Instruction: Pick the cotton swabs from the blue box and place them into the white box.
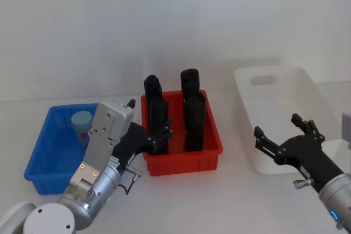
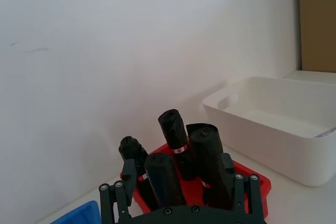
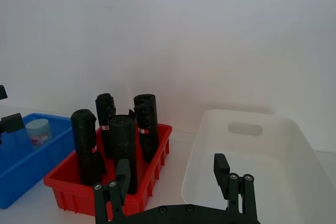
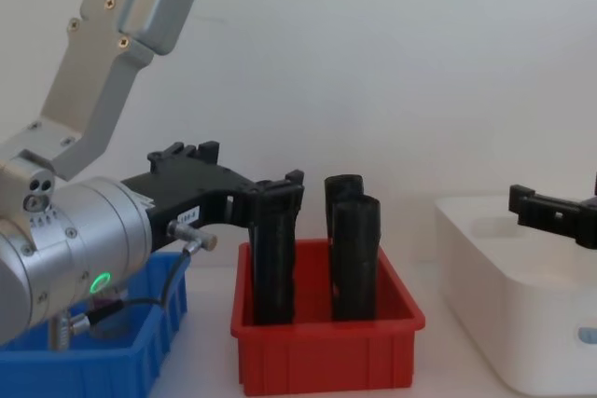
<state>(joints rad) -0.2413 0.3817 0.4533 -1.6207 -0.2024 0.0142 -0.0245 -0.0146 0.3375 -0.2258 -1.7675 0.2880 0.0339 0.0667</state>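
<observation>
A red bin [image 1: 184, 163] sits at the centre of the frame on a white table [image 1: 230, 201]. Four black upright rolls [image 1: 194, 121] stand inside it, two in front and two behind, rising well above its rim. Small white-and-red bands [image 2: 180, 149] ring some of them. A plain white wall [image 1: 164, 20] fills the upper half.
</observation>
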